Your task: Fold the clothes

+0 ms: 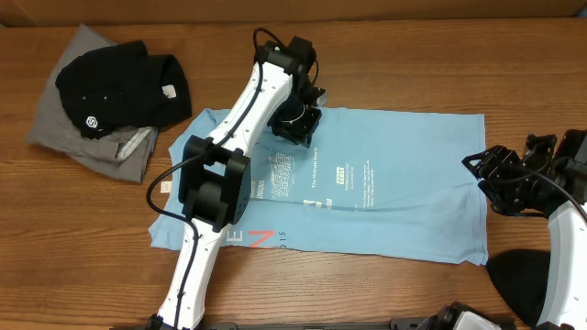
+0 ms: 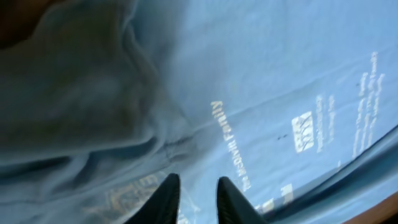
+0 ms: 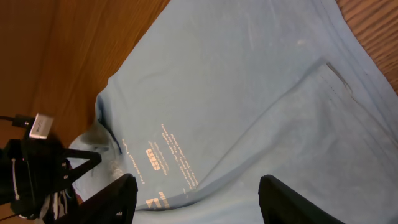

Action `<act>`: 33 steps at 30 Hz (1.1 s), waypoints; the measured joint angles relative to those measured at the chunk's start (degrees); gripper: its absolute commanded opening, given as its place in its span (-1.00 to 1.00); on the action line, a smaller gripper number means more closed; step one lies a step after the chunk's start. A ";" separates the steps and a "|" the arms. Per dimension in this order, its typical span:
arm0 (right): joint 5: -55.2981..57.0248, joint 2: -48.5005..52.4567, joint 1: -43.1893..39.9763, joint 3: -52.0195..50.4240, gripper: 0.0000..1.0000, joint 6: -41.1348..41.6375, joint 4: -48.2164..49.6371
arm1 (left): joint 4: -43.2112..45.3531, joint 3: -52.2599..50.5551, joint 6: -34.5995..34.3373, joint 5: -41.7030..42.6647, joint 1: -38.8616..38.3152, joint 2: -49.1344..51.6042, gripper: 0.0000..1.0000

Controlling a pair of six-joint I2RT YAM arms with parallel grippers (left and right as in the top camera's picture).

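The large light blue T-shirt (image 1: pixel 394 156) of the clothes lies spread across the middle of the table, with its white print and red-white lettering facing up. My left gripper (image 1: pixel 298 124) hovers over its upper edge near the collar. In the left wrist view the left gripper (image 2: pixel 196 182) has a narrow gap between its fingers and nothing in it. Blue cloth (image 2: pixel 280 74) lies just below, bunched into folds on the left. My right gripper (image 1: pixel 479 179) sits at the shirt's right edge. It stands partly open (image 3: pixel 198 180) above a diagonal fold of the shirt (image 3: pixel 249 81) and holds nothing.
A black shirt (image 1: pixel 128 87) lies crumpled on a grey one (image 1: pixel 64 128) at the back left of the wooden table (image 1: pixel 73 257). A small white tag (image 1: pixel 166 186) lies beside the blue shirt's left side. The left arm crosses the shirt's left half.
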 measured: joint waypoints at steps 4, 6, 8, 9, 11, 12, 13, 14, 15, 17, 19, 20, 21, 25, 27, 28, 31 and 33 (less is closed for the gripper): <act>0.00 0.00 0.00 0.00 0.32 0.02 0.00 | -0.52 1.11 -1.18 -4.74 1.86 0.00 -0.87; 0.02 0.00 0.00 0.00 0.32 0.00 0.00 | 0.48 1.49 -1.68 -7.87 3.78 0.00 -0.82; 0.00 0.00 0.00 0.00 0.32 0.00 0.00 | 2.23 1.46 -2.19 -10.01 6.16 0.00 -0.64; 0.00 0.00 0.00 0.00 0.32 0.00 0.02 | 3.06 1.36 -2.51 -10.75 7.45 0.00 -0.59; 0.00 0.00 0.00 0.00 0.32 0.00 0.00 | 4.66 0.72 -2.69 -11.61 9.75 -0.02 -0.47; 0.02 0.00 0.00 0.00 0.32 0.00 0.02 | 5.38 0.07 -2.78 -11.80 10.95 -0.02 -0.38; 0.02 0.00 0.00 0.00 0.32 0.02 0.02 | 5.86 -0.79 -2.82 -12.00 11.98 -0.02 -0.33; 0.02 0.00 0.00 0.00 0.33 0.00 0.02 | 6.10 -1.79 -2.80 -12.00 12.81 -0.02 -0.32; 0.00 0.00 0.00 0.00 0.32 0.02 0.00 | 6.23 -2.71 -2.89 -12.04 13.31 -0.02 -0.31; 0.02 0.00 0.00 0.00 0.32 0.00 0.04 | 6.23 -4.55 -2.89 -12.20 13.86 -0.02 -0.33; 0.04 0.00 0.00 0.00 0.33 0.00 0.02 | 6.45 -5.86 -2.89 -12.17 13.77 -0.02 -0.56; 0.02 0.00 0.00 0.00 0.32 0.00 0.00 | 6.64 -6.27 -2.82 -12.20 13.77 -0.02 -0.88; 0.02 0.00 0.00 0.00 0.32 0.02 0.00 | 6.78 -6.47 -2.62 -12.20 13.64 -0.02 -0.92; 0.02 0.00 0.00 0.00 0.32 0.00 -0.02 | 5.25 -6.60 -2.67 -12.15 13.51 -0.02 -0.92; 0.02 0.00 0.00 0.00 0.32 0.02 0.02 | 3.91 -6.60 -2.67 -12.11 13.53 -0.02 -0.92; 0.04 0.00 0.00 0.00 0.32 0.02 0.02 | 3.04 -6.60 -2.67 -12.02 13.53 -0.02 -0.92; 0.00 0.00 0.00 0.00 0.32 0.00 -0.04 | -0.26 -6.36 -2.71 -11.74 13.57 -0.02 -0.91; 0.02 0.00 0.00 0.00 0.32 0.00 -0.02 | -2.82 -5.40 -2.75 -11.37 13.57 -0.02 -0.92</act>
